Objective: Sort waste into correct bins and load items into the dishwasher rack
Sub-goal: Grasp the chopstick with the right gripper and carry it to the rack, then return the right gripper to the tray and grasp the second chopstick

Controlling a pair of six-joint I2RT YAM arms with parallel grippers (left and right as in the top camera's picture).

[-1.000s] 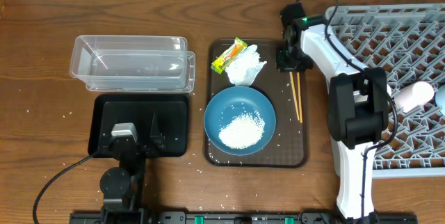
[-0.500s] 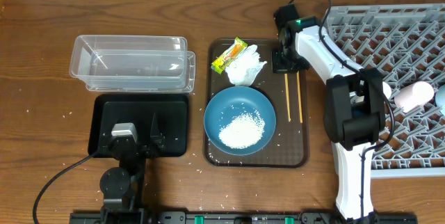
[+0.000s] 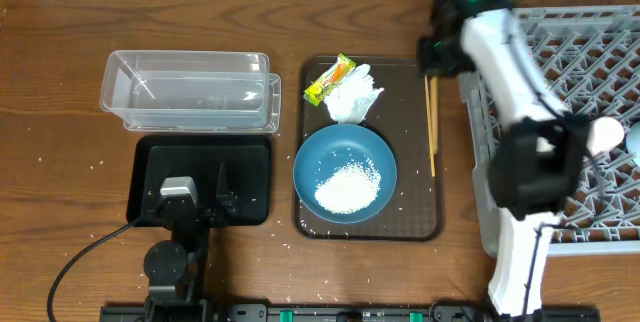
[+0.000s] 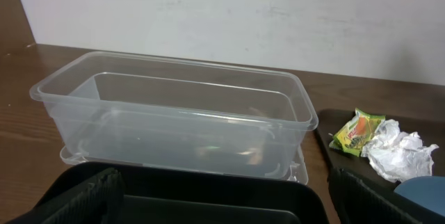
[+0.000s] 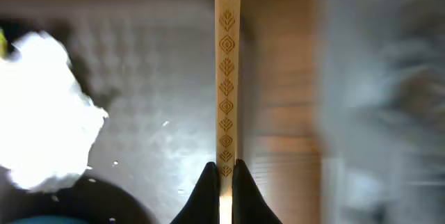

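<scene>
The right gripper (image 5: 224, 165) is squeezing its fingers shut on the far end of the wooden chopstick (image 5: 227, 78) along the brown tray's (image 3: 425, 217) right edge, probably to carry it into the grey rack (image 3: 590, 52) right of that tray, while the left gripper (image 4: 222, 182) is resting left of it, fingers wide apart

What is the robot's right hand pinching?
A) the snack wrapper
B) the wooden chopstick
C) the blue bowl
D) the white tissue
B: in the right wrist view, the right gripper is shut on the patterned wooden chopstick, with nothing else between its fingertips.
</scene>
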